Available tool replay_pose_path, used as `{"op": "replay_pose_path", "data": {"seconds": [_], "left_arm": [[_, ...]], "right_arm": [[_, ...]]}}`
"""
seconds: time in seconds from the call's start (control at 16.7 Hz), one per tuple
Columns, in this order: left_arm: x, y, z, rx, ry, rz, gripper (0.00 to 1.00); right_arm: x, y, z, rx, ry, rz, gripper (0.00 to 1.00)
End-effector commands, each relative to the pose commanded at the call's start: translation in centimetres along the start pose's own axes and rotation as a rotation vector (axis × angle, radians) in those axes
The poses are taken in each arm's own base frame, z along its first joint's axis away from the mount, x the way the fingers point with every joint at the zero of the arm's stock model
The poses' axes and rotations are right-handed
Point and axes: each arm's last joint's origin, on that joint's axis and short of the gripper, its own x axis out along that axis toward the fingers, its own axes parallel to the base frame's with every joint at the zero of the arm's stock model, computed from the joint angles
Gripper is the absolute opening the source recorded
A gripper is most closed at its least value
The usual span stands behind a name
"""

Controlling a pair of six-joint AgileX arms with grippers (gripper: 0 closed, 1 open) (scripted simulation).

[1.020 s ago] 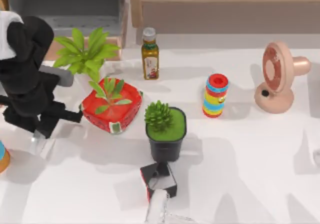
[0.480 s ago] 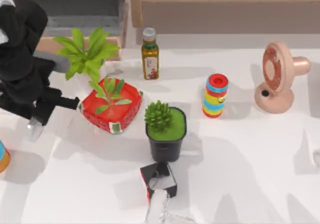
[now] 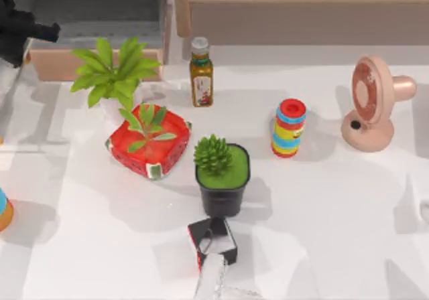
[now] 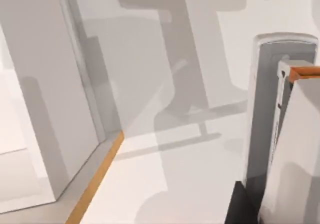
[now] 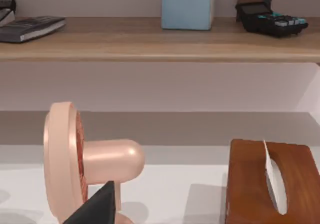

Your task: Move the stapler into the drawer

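1. Black fingers (image 4: 300,134) of the left gripper (image 4: 281,86) are clamped against the stapler (image 4: 262,114). In the left wrist view, one finger shows at the stapler's side.
2. Stapler: slim pale bar with a rounded end and a grey face, held lengthwise beside the finger, at the right of the left wrist frame. It hangs clear of the white surface below it.
3. Left arm (image 3: 20,32): black, at the upper left corner of the top view, over the left end of the drawer (image 3: 94,19).
4. Drawer: grey floor and walls, with a tan front panel (image 3: 60,64) facing the table. A leafy plant (image 3: 114,72) stands just in front of the panel.
5. Table (image 3: 335,213), upper middle of the frame: an oil bottle (image 3: 201,72) stands upright, and a long wooden shelf unit (image 3: 301,9) runs behind it.
6. Table, centre: a red watermelon-patterned pot (image 3: 149,142) stands just beside a succulent in a black pot (image 3: 221,176). A small black box with red edges (image 3: 213,241) lies below them.
7. Table, right: a striped ring stack (image 3: 289,127) and a pink fan (image 3: 372,102) stand near each other without touching.
8. Right arm: idle. Its wrist camera faces the fan and a brown wooden box (image 5: 272,184).
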Motion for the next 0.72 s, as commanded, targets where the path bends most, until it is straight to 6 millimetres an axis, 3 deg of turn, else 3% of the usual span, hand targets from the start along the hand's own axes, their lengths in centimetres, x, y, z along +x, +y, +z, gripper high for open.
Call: {"op": "replay_pose_path", "data": {"seconds": [0.18, 0.3, 0.48, 0.72], "left_arm": [[-1.3, 3.8, 1.9, -0.041, -0.023, 0.022, 0.0], [-0.9, 6.9, 2.7, -0.084, -0.017, 0.037, 0.0], [1.0, 12.1, 3.0, -0.161, 0.018, 0.054, 0.0], [5.3, 17.6, 2.1, -0.246, 0.088, 0.049, 0.0]], "right_arm": [[0.0, 0.0, 0.0, 0.0, 0.0, 0.0, 1.0], [0.0, 0.0, 0.0, 0.0, 0.0, 0.0, 1.0], [0.0, 0.0, 0.0, 0.0, 0.0, 0.0, 1.0], [0.0, 0.0, 0.0, 0.0, 0.0, 0.0, 1.0]]}}
